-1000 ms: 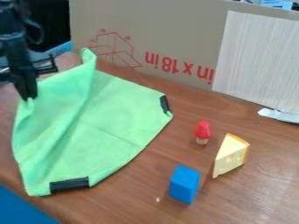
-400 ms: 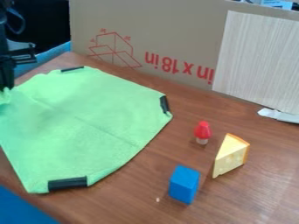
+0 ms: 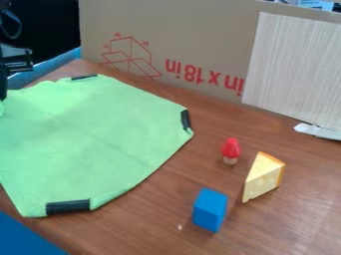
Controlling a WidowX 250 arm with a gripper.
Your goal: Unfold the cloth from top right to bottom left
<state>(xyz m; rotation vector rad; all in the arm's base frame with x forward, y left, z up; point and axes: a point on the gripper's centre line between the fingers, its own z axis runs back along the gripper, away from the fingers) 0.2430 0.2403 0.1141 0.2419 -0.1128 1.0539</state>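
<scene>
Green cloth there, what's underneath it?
The brown tabletop shows right up to the edges of the cloth, so it seems to lie on that. Anything under its middle is covered and can't be seen.

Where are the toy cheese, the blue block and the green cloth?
Toy cheese (image 3: 261, 178): camera view, on its pale side.
Blue block (image 3: 210, 209): camera view, on its front.
Green cloth (image 3: 96, 142): camera view, on its spread middle.

Upside-down red letters and digits (image 3: 194, 74) mark the cardboard (image 3: 180, 30).
</scene>
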